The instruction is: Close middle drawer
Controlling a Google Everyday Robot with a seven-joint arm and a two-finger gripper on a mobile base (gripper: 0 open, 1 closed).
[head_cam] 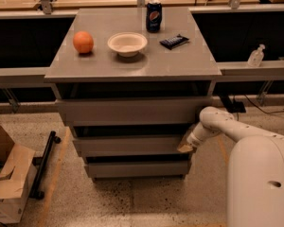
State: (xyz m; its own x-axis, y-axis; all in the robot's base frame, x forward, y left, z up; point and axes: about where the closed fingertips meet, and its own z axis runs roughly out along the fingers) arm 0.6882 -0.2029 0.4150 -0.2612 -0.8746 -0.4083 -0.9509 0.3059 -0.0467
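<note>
The grey cabinet has three drawer fronts stacked under its top [132,65]. The middle drawer [128,145] is a wide, low, handle-less grey front between a taller front above and a narrower one below. It sits nearly flush, with a dark gap above it. My gripper [184,147] is at the end of the white arm, pressed against the right end of the middle drawer's front.
On the cabinet top stand an orange [83,42], a white bowl [127,43], a Pepsi can [154,16] and a dark snack bar [174,41]. A cardboard box [7,183] and a black bar [43,164] lie on the floor at left. A clear bottle [255,56] stands on the right ledge.
</note>
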